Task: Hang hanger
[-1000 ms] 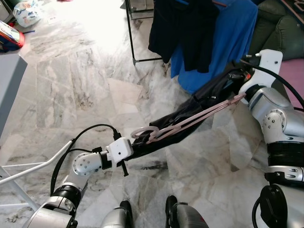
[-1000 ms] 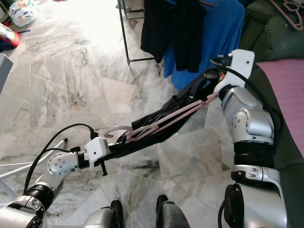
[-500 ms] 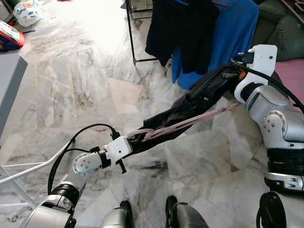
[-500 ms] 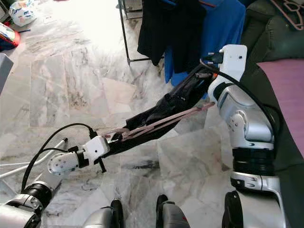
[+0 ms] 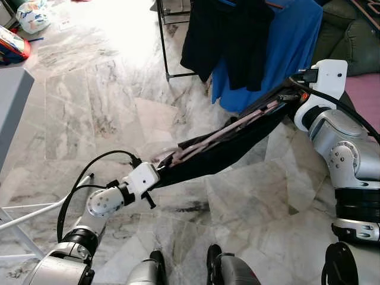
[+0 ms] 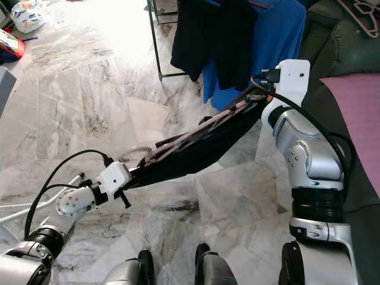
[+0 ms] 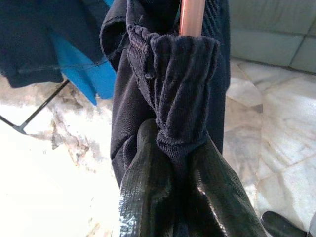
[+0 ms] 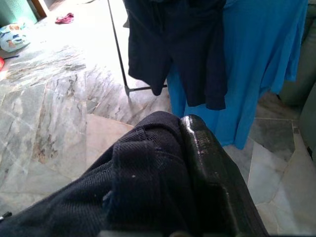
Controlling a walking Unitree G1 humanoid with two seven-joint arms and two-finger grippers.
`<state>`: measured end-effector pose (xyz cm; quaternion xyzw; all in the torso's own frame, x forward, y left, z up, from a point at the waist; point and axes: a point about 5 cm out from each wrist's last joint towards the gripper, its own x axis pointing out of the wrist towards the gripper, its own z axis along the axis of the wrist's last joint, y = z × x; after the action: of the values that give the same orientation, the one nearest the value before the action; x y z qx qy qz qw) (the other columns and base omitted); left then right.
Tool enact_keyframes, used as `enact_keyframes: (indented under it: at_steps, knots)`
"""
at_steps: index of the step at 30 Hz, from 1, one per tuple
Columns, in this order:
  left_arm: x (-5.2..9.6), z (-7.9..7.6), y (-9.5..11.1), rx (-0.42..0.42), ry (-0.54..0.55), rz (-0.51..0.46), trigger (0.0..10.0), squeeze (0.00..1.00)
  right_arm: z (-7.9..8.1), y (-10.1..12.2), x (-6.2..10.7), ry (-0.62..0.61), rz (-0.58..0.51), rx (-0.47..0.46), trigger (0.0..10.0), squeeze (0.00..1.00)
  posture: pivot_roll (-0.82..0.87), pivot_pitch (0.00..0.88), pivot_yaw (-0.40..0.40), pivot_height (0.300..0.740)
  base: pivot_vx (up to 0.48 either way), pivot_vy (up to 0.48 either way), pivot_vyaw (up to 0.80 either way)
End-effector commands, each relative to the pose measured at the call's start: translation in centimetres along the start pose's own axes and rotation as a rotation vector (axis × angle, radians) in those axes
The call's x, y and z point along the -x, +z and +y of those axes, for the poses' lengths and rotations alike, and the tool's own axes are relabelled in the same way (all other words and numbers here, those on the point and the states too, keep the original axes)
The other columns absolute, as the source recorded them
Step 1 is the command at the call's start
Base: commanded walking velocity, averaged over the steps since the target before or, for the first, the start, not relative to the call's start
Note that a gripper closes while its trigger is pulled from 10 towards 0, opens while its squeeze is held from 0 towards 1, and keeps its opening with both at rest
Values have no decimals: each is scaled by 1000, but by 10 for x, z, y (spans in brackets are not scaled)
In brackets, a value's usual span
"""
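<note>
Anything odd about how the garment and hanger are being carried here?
Yes. The dark garment is stretched between the left gripper and right gripper, sagging below the pink hanger, which lies nearly flat along it rather than hanging upright.

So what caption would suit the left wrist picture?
Left claw pinching bunched dark ribbed fabric around a pink hanger bar.
</note>
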<state>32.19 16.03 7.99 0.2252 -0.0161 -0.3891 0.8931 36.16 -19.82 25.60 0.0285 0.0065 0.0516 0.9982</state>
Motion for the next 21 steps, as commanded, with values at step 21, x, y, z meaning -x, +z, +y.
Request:
enact_keyframes:
  at_steps: [21]
  knots:
    - [10,-21,-35,-57,-68,275,0,0,20,16,10,59,-60,18,0,0,-156,289,40,740,0,0,0]
